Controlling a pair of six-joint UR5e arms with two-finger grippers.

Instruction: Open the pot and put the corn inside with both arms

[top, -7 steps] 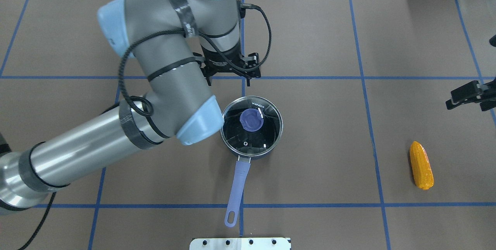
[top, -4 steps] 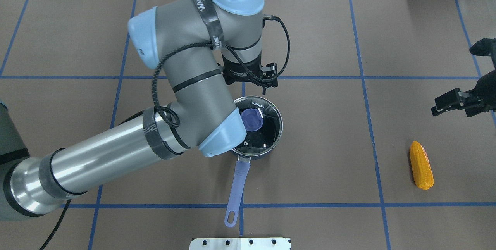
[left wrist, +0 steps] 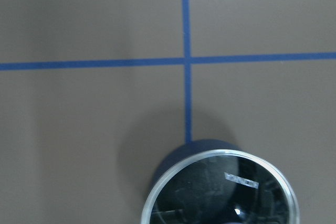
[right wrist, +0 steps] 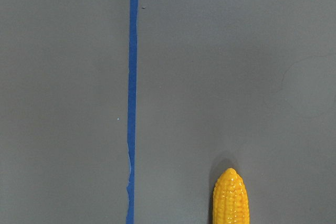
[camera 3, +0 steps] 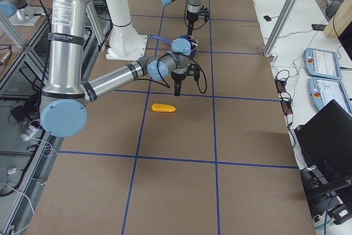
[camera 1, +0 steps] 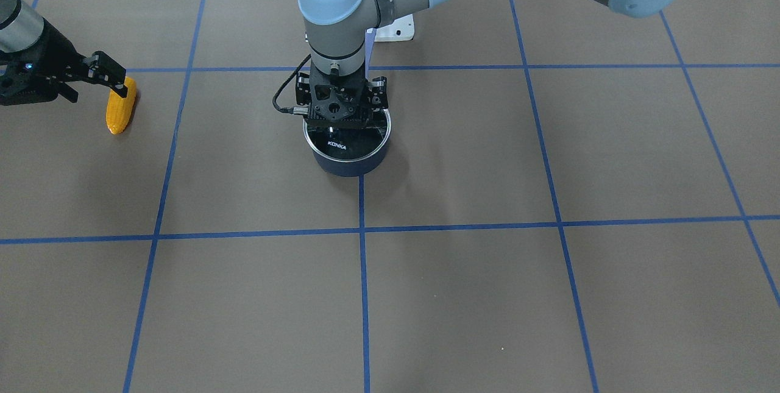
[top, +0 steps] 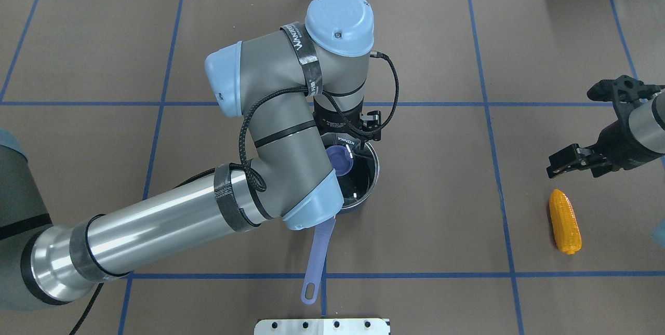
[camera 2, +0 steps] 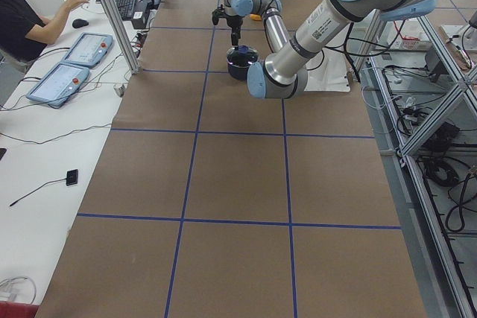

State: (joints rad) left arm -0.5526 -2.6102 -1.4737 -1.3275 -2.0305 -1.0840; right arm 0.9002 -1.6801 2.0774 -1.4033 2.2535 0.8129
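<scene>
If closed off-centre on the lid knob [top: 340, 161] beneath them, the left fingers [camera 1: 344, 123], now wide open, could shove the pot [camera 1: 347, 164]; the right fingers [top: 563, 161] hang spread near the corn [top: 565, 220].

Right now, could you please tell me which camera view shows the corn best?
Overhead exterior: the whole corn lies unobstructed. Right wrist shows only its tip; front-facing, the right fingers overlap it; exterior right shows it small.

The left arm [top: 280, 132] reaches over the pot [top: 357, 206], its wrist covering part of the glass lid [top: 361, 176]; the purple handle [top: 318, 254] points to the near edge. At the table's [top: 441, 220] right, the corn [top: 565, 220] lies near the right gripper [top: 579, 166]
</scene>
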